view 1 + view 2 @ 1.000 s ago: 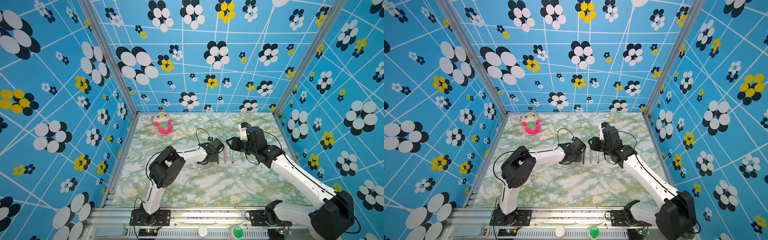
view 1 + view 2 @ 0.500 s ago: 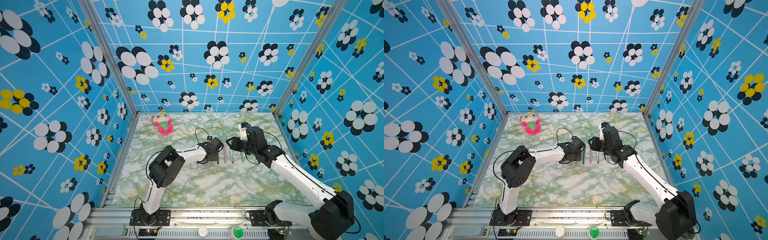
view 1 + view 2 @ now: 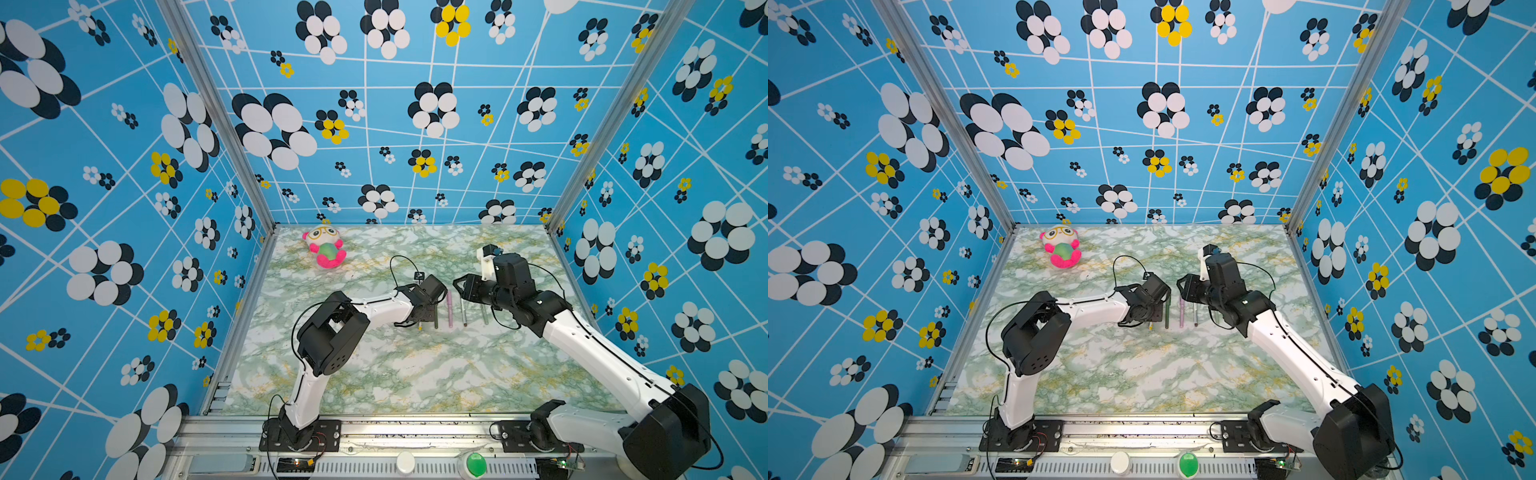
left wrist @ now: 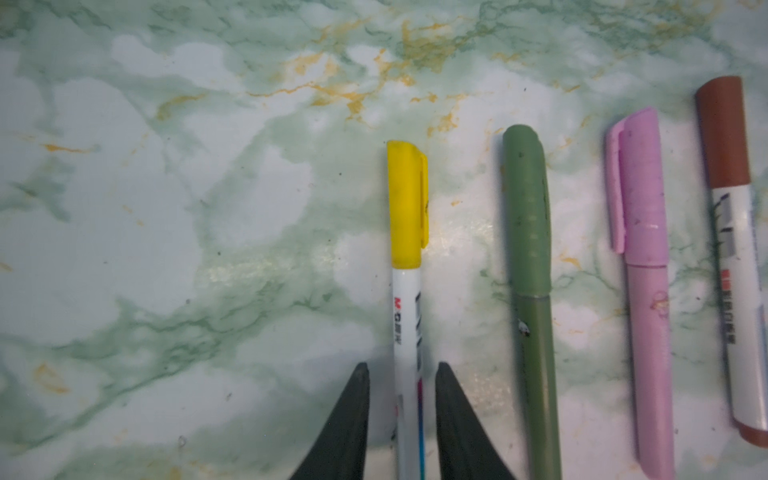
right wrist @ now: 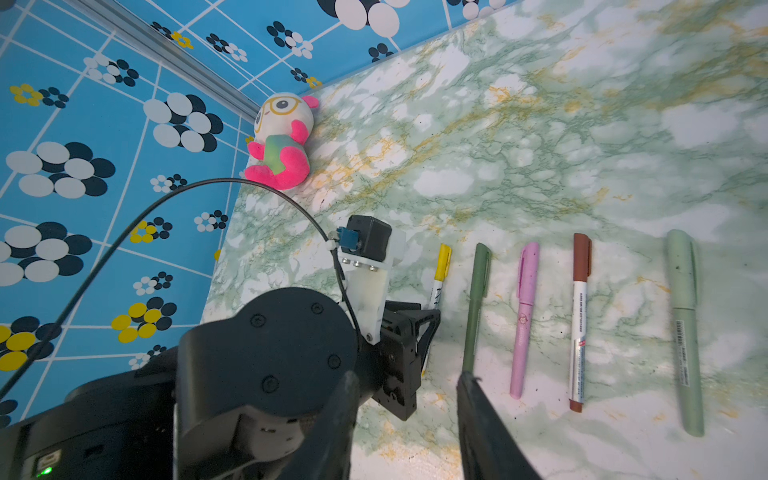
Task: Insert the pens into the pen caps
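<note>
L-grip (image 4: 401, 368) astride yellow-cap pen (image 4: 406, 316), not touching | R-grip (image 5: 407, 376) jaws apart

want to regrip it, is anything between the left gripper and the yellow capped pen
Nothing visible. In the left wrist view the left gripper straddles the yellow-capped pen, jaws open with a bare gap on each side of its white barrel. The dark green pen lies beside it, apart and outside the jaws.
</note>
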`<state>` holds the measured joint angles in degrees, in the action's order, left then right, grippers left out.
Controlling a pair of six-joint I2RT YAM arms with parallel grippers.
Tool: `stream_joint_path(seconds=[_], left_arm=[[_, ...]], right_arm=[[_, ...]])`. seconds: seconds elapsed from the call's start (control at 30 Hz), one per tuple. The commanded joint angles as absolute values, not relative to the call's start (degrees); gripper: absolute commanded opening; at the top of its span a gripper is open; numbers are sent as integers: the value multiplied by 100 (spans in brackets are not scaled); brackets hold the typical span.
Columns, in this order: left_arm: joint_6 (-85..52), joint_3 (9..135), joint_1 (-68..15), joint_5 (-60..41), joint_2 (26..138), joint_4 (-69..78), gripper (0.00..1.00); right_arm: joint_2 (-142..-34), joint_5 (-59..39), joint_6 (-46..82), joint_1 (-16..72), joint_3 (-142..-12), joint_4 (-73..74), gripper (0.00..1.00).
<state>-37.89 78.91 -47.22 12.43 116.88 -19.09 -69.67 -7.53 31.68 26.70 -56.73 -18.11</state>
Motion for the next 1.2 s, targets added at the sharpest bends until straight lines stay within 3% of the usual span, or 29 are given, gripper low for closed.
stream_joint_path(seconds=[0.0, 0.2, 0.3, 0.53, 0.67, 0.8, 0.9, 1.17], left_arm=[[-3387, 7872, -4666, 1486, 11104, -1720, 33], [-2227, 7659, -4468, 1614, 10016, -1183, 42], [-1784, 7346, -4121, 1675, 9189, -936, 52], [-728, 6143, -2524, 1577, 7167, -344, 76], [-510, 5111, -1288, 1471, 6449, 70, 90], [-579, 4052, -206, 1233, 6350, 679, 91], [-296, 3090, 73, 1522, 6627, 1860, 93], [-234, 2523, 193, 1090, 7503, 3080, 95]], right_arm=[[-6826, -678, 2961, 2589, -5934, -2017, 42], [-6831, -545, 2642, 2353, -6144, -2155, 43], [-6741, -482, 2316, 2086, -6109, -2058, 42], [-6343, 811, 1434, 1380, -5400, -1473, 42], [-6164, 2073, 782, 1311, -4572, -658, 51], [-6247, 2345, -90, 1301, -3256, 1066, 51], [-6734, 2527, -253, 1290, -2514, 2494, 51], [-8154, 2224, -402, 1198, -2538, 3928, 50]])
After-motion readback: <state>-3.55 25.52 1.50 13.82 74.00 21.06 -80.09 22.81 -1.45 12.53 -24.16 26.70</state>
